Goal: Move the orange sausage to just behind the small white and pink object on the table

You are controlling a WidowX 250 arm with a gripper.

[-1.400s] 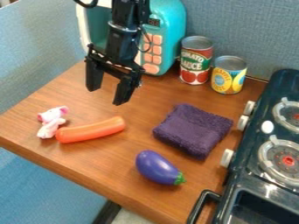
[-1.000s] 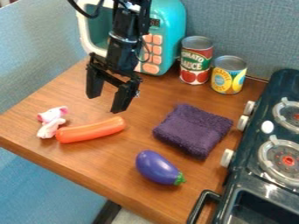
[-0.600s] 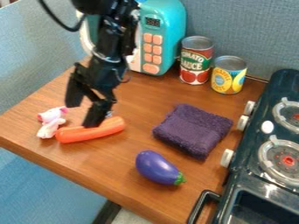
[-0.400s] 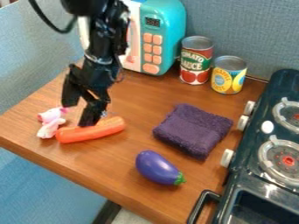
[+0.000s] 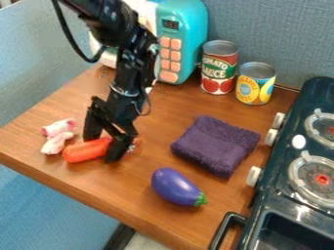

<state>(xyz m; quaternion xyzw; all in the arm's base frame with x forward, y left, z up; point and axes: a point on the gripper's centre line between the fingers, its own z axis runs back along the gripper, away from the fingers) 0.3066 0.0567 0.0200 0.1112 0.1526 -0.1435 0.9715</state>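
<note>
Hand (image 5: 103,148) astride orange sausage (image 5: 79,152)

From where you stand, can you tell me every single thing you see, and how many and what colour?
Sausage: one, orange, front left of the table
Stuffed animal: one, pink and white, by the sausage's left end
Toy eggplant: one, purple with a green stem, near the front edge
Folded cloth: one, dark purple, between eggplant and cans
Cans: two, one mostly red and green, one yellow and blue, at the back
Toy microwave: one, teal with peach buttons, back left
Toy stove: one, dark, with two burners, right side
Table: one, brown wood, under the food
Partition: blue-grey, behind everything
Gripper: one, black, at the sausage, fingers apart
</note>
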